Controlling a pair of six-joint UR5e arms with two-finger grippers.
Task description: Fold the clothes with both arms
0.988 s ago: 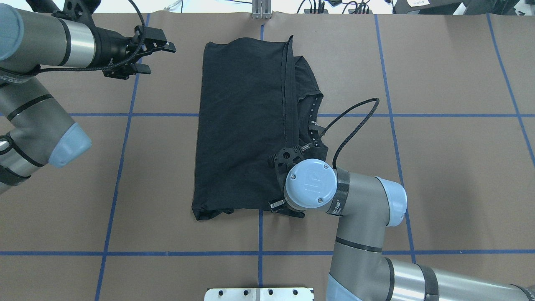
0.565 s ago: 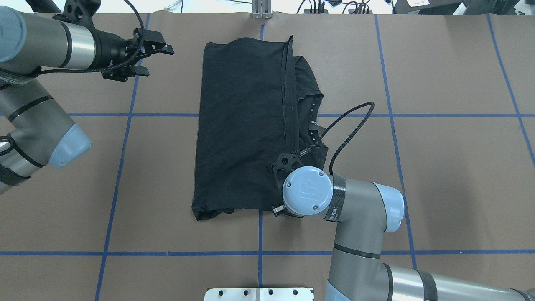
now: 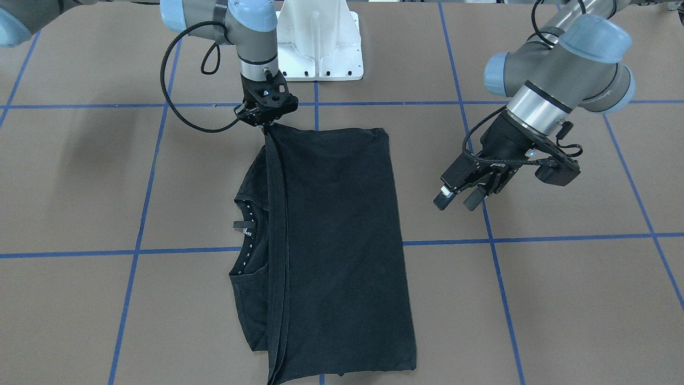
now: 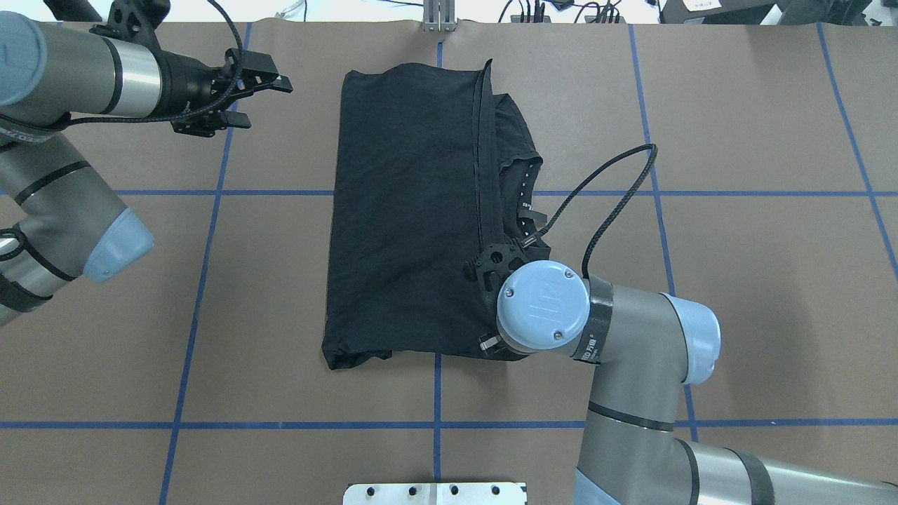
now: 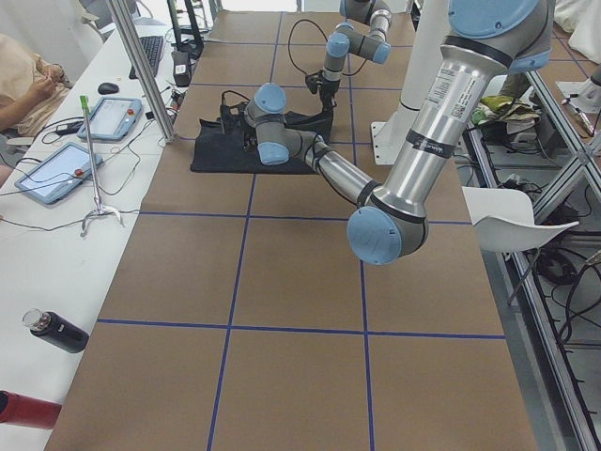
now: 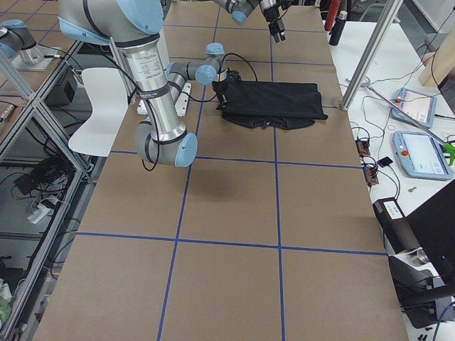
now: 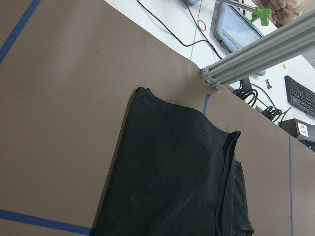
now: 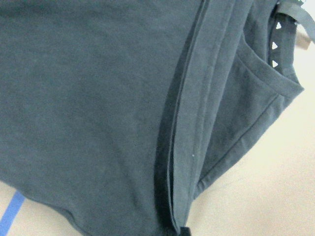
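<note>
You see the black T-shirt (image 4: pixel 407 210) folded lengthwise, mid-table toward the far edge. Your right gripper (image 3: pixel 265 124) clamps the collar-side corner nearest the robot. The left gripper (image 3: pixel 455 201) hovers beside the shirt, fingers spread. The collar tag (image 3: pixel 247 231) carries print too small to read.

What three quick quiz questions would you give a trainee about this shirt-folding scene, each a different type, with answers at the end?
1. True or false: the left gripper hangs open, clear of the T-shirt.
2. Which part of the T-shirt does the right gripper pinch? A: the corner near the robot's base, on its right. B: the corner near the base, on its left. C: a far corner.
3. Fill in: the collar peeks out on the robot's ___ side of the folded cloth.

Key: 1 true; 2 A; 3 right.
</note>
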